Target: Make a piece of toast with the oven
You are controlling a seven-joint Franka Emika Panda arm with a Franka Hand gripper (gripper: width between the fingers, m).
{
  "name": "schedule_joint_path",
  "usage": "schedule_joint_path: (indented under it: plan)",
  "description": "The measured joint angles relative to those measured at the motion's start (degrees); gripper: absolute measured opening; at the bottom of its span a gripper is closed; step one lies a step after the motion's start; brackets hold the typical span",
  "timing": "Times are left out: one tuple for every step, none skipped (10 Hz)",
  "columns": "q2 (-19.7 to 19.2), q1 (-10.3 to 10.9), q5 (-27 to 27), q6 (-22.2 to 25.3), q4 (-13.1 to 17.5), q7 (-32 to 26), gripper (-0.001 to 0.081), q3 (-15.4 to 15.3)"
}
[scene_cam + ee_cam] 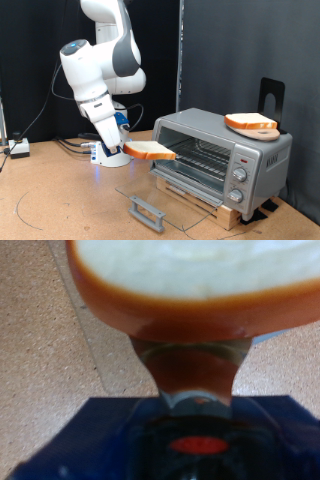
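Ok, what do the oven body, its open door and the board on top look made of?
Oven: brushed silver-grey metal by its dull sheen. Door: clear glass, floor visible through it, grey bar handle. Board: probably wood, pale tan. The end effector holds the piece of toast near the opening.

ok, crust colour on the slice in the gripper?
Orange-brown crust around a pale face on the piece of toast; the wrist view shows it best.

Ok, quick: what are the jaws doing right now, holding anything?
Gripper: jaws shut on the piece of toast, held level in front of the open oven.
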State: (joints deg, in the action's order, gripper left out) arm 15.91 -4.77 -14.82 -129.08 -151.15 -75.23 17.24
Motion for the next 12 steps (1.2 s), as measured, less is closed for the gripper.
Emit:
schedule_joint_path:
  plan:
    - [0.02, 0.78, -0.47, -1.92, -1.08, 0.01, 0.0405, -0.98]
    - [0.13, 1.71, -1.07, -3.57, -2.26, 0.01, 0.0405, -2.28]
    - [0.37, 2.76, -1.69, -4.43, -3.33, 0.19, 0.0405, -3.65]
    - [0.8, 3.83, -2.62, -4.96, -4.25, 0.59, 0.0405, -5.04]
    - [1.28, 4.85, -3.79, -5.79, -5.1, 1.13, 0.0405, -6.39]
    - [1.86, 5.86, -4.71, -6.73, -5.98, 1.97, 0.0405, -7.91]
    - [2.47, 6.81, -5.31, -7.12, -6.7, 3.5, 0.0405, -9.53]
    - [2.96, 7.54, -5.69, -7.2, -7.15, 5.45, 0.0405, -11.17]
    - [3.21, 8.05, -5.77, -7.2, -7.4, 7.45, 0.0405, -12.67]
    - [3.23, 8.18, -5.75, -7.2, -7.66, 8.85, 0.0405, -13.86]
    - [3.22, 8.19, -5.35, -7.2, -7.9, 9.74, 0.0405, -14.53]
    - [3.22, 8.06, -4.42, -7.2, -8.07, 10.17, 0.0405, -14.85]
